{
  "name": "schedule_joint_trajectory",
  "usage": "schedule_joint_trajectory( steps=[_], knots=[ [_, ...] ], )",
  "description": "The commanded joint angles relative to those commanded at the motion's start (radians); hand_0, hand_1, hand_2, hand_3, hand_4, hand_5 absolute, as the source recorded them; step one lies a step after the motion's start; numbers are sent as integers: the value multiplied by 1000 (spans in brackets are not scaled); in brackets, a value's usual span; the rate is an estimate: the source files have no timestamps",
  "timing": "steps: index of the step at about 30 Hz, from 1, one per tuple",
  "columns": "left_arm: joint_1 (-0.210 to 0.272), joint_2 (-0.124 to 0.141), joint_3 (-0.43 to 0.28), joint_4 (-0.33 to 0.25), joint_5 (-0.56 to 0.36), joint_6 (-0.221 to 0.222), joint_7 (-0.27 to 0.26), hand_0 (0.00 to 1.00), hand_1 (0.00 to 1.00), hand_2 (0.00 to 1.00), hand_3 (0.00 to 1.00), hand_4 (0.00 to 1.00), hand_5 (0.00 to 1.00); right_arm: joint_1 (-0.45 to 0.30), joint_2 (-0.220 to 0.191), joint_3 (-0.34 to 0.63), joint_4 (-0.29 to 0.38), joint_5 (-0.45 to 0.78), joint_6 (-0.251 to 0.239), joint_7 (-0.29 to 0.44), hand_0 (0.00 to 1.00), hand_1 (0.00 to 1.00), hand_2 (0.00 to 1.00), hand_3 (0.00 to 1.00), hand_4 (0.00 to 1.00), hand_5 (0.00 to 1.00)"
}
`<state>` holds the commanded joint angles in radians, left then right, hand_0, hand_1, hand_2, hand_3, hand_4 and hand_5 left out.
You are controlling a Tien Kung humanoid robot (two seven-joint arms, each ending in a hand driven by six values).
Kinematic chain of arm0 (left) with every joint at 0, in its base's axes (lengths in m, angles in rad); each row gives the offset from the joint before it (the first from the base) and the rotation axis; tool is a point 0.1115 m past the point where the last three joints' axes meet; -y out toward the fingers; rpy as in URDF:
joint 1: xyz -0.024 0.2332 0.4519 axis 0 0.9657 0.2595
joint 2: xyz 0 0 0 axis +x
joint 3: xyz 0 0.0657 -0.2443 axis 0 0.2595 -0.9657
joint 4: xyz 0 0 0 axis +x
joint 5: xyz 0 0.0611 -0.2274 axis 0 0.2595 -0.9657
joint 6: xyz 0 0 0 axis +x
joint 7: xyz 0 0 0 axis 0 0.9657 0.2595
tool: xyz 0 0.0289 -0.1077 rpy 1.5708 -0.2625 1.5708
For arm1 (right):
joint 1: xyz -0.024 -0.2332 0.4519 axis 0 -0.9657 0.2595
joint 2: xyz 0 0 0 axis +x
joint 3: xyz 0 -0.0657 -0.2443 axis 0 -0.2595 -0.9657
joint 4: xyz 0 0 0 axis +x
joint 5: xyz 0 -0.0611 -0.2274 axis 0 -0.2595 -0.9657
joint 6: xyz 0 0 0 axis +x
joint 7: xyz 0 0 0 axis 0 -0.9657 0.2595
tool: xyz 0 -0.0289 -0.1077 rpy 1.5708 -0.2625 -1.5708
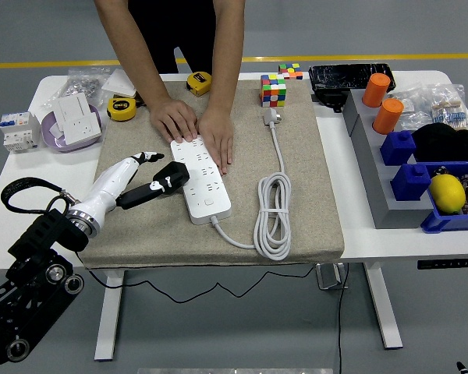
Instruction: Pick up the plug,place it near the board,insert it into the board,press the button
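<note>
- On the white table you see a beige felt mat.
- Your left hand holds the black plug, fingers closed around it.
- Just right of the hand lies the white power strip; the plug touches its left edge.
- Beyond it, a person's two hands press the strip's far end.

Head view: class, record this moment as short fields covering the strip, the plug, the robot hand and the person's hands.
strip: white power strip on the beige mat
plug: black, beside the strip's left edge, not inserted
left robot hand: holding the plug
person's hands: both flat on the strip's far end
spare cord: white coil right of the strip
right robot hand: not visible
</note>
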<state>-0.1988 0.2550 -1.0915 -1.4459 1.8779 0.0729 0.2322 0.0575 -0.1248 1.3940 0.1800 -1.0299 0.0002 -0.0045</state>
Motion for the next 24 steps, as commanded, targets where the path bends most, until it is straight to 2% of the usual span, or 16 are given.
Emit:
schedule_joint_trajectory(
  steps=[9,24],
  knots=[
    [-21,3,27,36,-61,-37,-31,979,932,868,847,998,998,-1,-1,6,0,-6,2,-3,998,805,726,730,998,971],
    [-54,-2,67,75,-61,-29,-47,979,932,869,844,998,998,-1,-3,0,0,-3,2,-1,998,805,726,731,998,972]
  ],
)
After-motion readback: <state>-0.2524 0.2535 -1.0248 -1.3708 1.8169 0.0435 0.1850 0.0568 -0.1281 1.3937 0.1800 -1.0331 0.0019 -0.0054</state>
